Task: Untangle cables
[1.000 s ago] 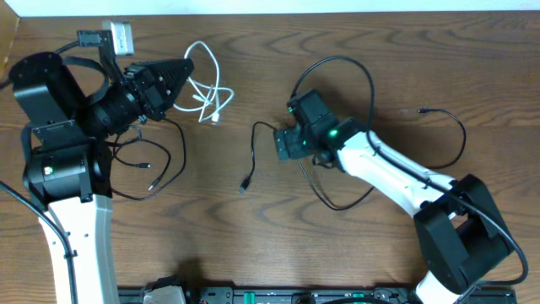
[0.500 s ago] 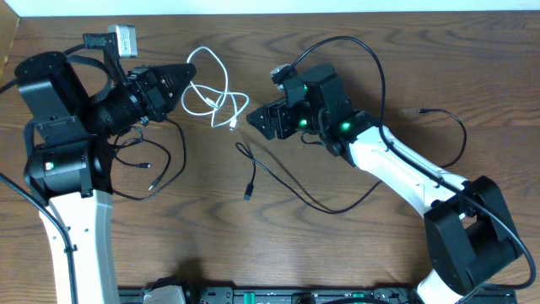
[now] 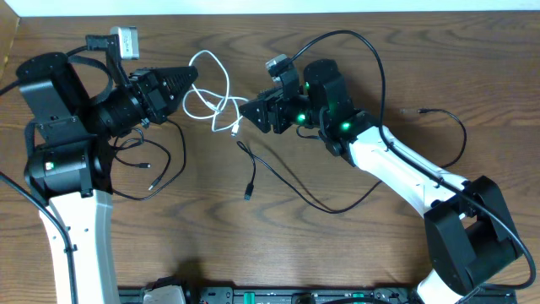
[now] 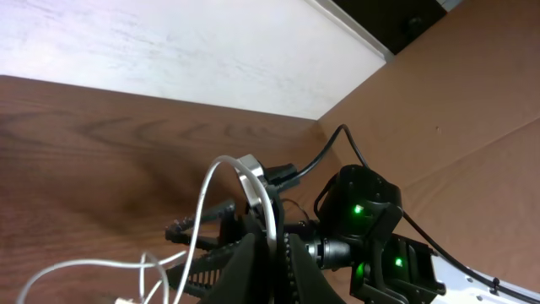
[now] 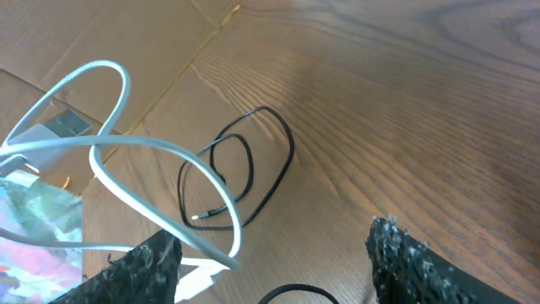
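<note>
By the left edge of the desk [image 3: 354,253], a thin black cable [image 3: 152,185] lies in loose loops beside the left arm, with its small plug pointing at the near edge. Just above it, the left tool [image 3: 187,78] is pinched tight on the white cable [image 5: 105,64] and lifts all of it off the desk. The white cable hangs near the far edge, a bit left of the middle. Its curly loops stretch from the left tool across to the right, and its plug end hangs down toward the near edge. The right tool [image 3: 251,114] is just beside those loops. Its two fingers stand wide apart and hold nothing, and one white strand runs close by one finger [image 5: 152,262]. Below it, in the middle of the desk, a second black cable [image 3: 251,181] runs long from left to right, with its plug pointing at the near edge. A third black cable [image 3: 424,111] curves near the right edge. All the cables look light, soft and floppy, so I think they will bend and slide when pulled. A good spot to grab is a free straight bit close to a plug, not where the loops cross.
</note>
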`<state>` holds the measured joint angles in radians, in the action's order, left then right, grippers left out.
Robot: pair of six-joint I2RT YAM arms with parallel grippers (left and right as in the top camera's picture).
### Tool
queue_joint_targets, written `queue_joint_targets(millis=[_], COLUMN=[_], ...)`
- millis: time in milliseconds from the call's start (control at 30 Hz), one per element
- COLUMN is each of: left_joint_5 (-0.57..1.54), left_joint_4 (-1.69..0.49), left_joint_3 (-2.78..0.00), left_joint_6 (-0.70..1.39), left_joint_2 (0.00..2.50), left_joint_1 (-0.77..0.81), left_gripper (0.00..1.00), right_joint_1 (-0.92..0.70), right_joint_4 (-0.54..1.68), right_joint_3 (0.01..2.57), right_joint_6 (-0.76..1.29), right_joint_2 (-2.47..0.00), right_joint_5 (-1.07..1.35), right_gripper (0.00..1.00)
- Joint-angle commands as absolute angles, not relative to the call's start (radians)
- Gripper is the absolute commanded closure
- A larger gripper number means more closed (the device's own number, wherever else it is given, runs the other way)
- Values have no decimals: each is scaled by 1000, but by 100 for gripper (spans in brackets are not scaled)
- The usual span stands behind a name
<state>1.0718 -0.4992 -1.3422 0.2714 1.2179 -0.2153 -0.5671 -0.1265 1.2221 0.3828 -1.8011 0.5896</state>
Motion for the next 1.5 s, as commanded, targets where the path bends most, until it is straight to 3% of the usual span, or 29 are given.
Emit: queue_joint_targets(millis=[0,167,633,700,733,767,800,1467], left_joint_5=[1092,1142,1198,1202,1202,1202,1202,1113], left_joint_4=[-516,-524,-535,-535,-535,-535,-535,-530], left_joint_3=[-1341,-1341,-1341,-1341,-1341,-1341,-1341,-1341], left_joint_6=[255,233,233,233,233,233,233,187], left_joint_2=[1219,1219,1219,1218,1218,1217,1217,1215], left_joint_1=[-216,-216,-216,-216,-216,-216,-216,-224], left_gripper=[92,92,92,92,92,92,92,92], right_joint_1=[-572,-590,-629,-634,-636,-637,-637,-546], right_joint_4=[-140,-179,-181,-180,-179,-178,-173,377], right_joint_3=[1232,1232,1232,1232,1232,1232,1232,1231], right_joint_6=[397,397,396,396,396,396,396,448], right_joint_2=[-1775,-1775,-1779,-1779,-1779,-1779,-1779,-1779], right_joint_5=[607,567,498,474,463,456,446,-105], right_gripper=[32,39,39,50,64,90,99,99])
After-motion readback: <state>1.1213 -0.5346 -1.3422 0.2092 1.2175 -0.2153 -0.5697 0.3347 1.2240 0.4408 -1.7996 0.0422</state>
